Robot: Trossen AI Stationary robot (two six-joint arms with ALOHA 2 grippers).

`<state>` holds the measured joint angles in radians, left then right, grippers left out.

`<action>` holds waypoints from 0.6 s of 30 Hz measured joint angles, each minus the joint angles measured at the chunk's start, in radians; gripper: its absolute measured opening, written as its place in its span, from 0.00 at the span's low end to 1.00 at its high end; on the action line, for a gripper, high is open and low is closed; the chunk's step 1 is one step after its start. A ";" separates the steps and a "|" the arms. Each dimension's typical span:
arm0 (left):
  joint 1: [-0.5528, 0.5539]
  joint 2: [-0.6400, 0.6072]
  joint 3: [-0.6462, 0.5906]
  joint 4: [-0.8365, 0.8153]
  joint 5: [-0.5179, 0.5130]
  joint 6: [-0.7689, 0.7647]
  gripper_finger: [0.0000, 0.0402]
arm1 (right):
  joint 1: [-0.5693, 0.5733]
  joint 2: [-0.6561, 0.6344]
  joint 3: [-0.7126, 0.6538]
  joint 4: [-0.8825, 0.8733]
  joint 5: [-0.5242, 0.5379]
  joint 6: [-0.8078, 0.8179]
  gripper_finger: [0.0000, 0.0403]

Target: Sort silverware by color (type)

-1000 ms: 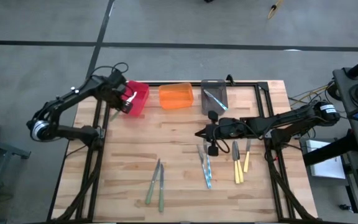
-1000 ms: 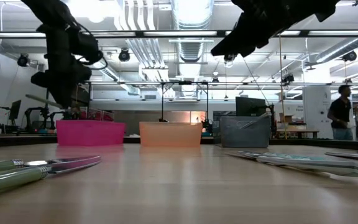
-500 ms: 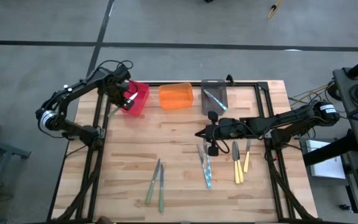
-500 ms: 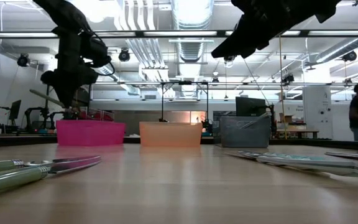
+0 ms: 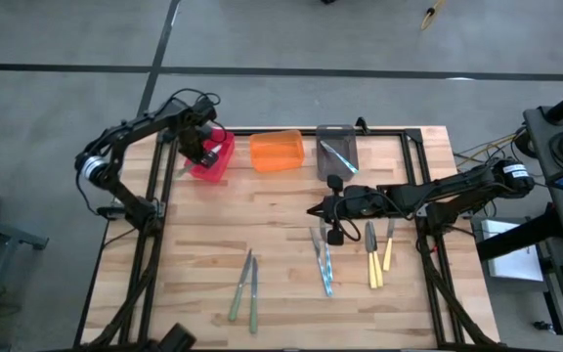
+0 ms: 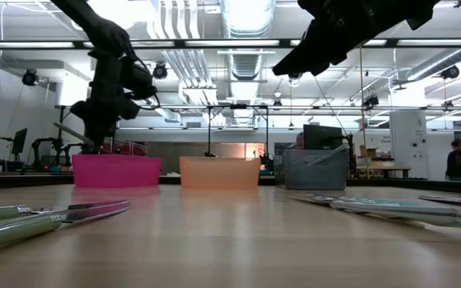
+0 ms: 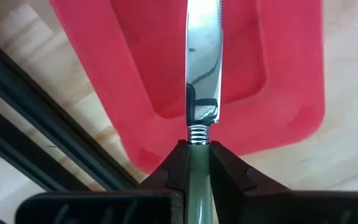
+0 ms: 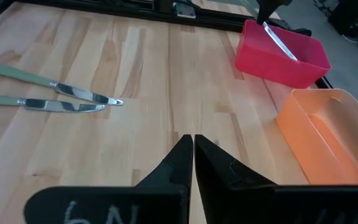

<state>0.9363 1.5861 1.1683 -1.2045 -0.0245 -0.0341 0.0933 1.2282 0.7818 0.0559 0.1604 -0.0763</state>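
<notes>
I see left gripper (image 7: pixel 196 163) clamped on green-handled knife (image 7: pixel 202 74), blade pointing straight out over red bin (image 7: pixel 291 93) at table's 11 o'clock. Right gripper (image 8: pixel 193 152) shut, empty, mid-table.

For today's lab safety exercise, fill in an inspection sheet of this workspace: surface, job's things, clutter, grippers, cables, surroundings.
Surface: wooden table, black frame.
Job's things: green-handled knife held over the red bin; two green knives, light blue utensils and yellow utensils lie on the table; one utensil in the grey bin; orange bin looks empty.
Clutter: nothing seen.
Grippers: left gripper shut on the knife; right gripper shut, holding nothing, above mid-table.
Cables: some beside the table's right edge.
Surroundings: workshop, person far off.
</notes>
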 joint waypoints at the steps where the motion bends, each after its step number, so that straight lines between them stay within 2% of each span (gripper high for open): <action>1: 0.000 0.004 0.004 0.000 -0.007 0.001 0.05 | 0.000 0.000 0.000 0.000 0.000 0.004 0.02; 6: 0.000 0.015 0.018 0.013 -0.045 0.011 0.06 | 0.000 0.000 0.000 0.000 0.000 0.010 0.02; 18: 0.000 0.016 0.011 0.050 -0.047 0.004 0.09 | 0.000 0.000 0.000 -0.016 0.000 0.016 0.02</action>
<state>0.9367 1.6024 1.1798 -1.1548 -0.0718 -0.0305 0.0933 1.2282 0.7818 0.0396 0.1604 -0.0602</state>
